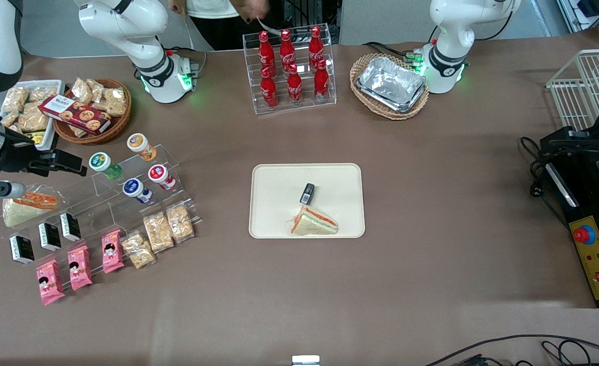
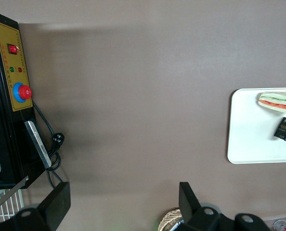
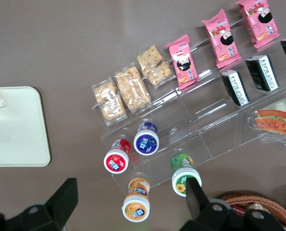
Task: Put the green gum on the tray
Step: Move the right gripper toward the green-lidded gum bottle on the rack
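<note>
Now we pick up the right arm's black two-finger gripper [image 1: 58, 163] over the working arm's end of the table, hanging above the clear acrylic stepped display rack [image 1: 126, 203]. In the right wrist view we see its two dark fingers [image 3: 61, 197] spread wide apart with nothing between them.

Well below it sits the small green gum bottle with its translucent green body and white round lid [image 1: 104, 164], lying tilted on the rack's upper step. From the wrist camera we see that green gum bottle [image 3: 184, 174] far below the fingertips, outside the open gap, not gripped.

On the same step we have the orange-lidded bottle [image 1: 141, 145], and one step nearer the front camera the blue-lidded bottle [image 1: 136, 189] and the red-lidded bottle [image 1: 160, 176]. Nearer still we spot clear packets of pale crackers [image 1: 160, 230] and pink snack packets [image 1: 79, 268].

Moving along to the table's middle, we reach the flat cream-coloured rectangular plastic tray with rounded corners [image 1: 274, 203], well apart from the gum. On it lie a wrapped triangular sandwich [image 1: 313, 222] and a small black box [image 1: 307, 193]. Toward the parked arm's end, farther from the camera, we see a wicker basket holding silver foil trays [image 1: 391, 85].
</note>
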